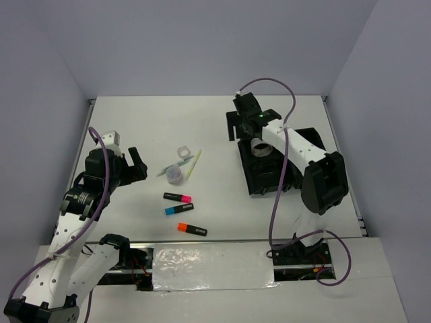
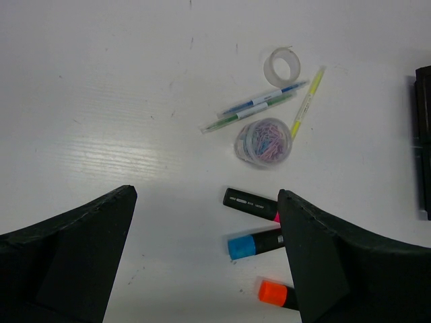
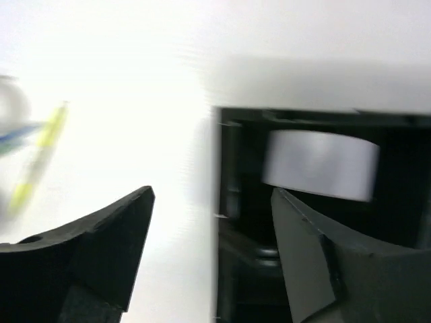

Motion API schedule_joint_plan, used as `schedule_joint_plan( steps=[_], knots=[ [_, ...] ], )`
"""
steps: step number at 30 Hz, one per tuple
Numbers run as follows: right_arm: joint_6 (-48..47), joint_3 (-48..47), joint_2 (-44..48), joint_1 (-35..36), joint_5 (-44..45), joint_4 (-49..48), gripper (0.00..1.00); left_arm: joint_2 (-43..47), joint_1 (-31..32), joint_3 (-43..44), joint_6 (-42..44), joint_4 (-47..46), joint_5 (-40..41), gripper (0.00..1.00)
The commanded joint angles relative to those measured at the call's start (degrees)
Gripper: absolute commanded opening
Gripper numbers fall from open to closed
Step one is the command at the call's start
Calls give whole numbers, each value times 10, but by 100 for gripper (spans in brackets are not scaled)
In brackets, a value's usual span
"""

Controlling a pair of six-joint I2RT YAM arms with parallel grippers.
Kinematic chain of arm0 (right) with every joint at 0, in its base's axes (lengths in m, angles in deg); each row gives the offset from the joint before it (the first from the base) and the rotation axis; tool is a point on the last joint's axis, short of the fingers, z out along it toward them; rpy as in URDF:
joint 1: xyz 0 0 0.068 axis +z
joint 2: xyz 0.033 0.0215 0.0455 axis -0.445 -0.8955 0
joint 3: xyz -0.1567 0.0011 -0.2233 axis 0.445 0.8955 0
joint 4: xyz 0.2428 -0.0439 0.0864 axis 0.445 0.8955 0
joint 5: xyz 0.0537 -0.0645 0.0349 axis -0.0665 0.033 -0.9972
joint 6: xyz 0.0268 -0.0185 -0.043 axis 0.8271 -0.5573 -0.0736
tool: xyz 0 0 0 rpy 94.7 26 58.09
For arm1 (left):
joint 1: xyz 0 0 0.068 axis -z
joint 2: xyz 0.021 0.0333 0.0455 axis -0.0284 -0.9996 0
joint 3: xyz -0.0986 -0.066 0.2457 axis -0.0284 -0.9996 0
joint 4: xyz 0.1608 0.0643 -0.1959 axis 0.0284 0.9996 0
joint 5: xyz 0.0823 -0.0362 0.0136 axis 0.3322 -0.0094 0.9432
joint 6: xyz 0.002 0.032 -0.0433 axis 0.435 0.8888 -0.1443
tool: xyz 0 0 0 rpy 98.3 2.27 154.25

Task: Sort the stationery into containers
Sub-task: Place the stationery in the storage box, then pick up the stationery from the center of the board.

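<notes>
Tape roll (image 3: pixel 320 165) in the tray, both grippers gaping!

The right wrist view is badly blurred, and from above the right arm hides much of the black organiser tray (image 1: pixel 259 183). White table (image 1: pixel 135 128), pale lilac walls (image 1: pixel 202 47). The grey roll stands on edge at the tray's far end. The right gripper (image 3: pixel 212 256) is spread empty above the tray wall. The left gripper (image 2: pixel 209 269) is wide apart near three highlighters (image 1: pixel 177 197), its finger cutting off their ends.

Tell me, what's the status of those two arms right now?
Left gripper open, near the highlighters. Right gripper open at the tray, tape roll inside. Pens, ring, pot unsorted. Nothing in the way.
</notes>
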Motion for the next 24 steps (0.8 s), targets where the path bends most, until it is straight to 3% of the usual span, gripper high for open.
schedule_joint_plan(
  steps=[1, 3, 7, 10, 12, 13, 17, 24],
  knots=[
    [-23, -61, -16, 59, -38, -28, 82, 2, 1, 4, 12, -24, 3, 99],
    [-31, -77, -45, 79, -61, -52, 100, 6, 1, 6, 9, -22, 11, 99],
    [-17, -194, -142, 101, -72, -37, 99, 19, 1, 6, 3, -19, 27, 99],
    [0, -275, -218, 101, -84, -18, 90, 22, 1, 4, 2, -19, 28, 99],
    [4, -319, -251, 106, -106, -15, 76, 20, 1, 5, 3, -21, 25, 99],
    [3, -330, -279, 109, -120, -18, 74, 17, 0, 5, 4, -21, 23, 99],
    [2, -380, -338, 123, -131, -15, 67, 11, 0, 7, 6, -21, 18, 99],
    [27, -319, -328, 129, -171, -71, 66, 13, -1, 5, 9, -23, 12, 99]
  ],
)
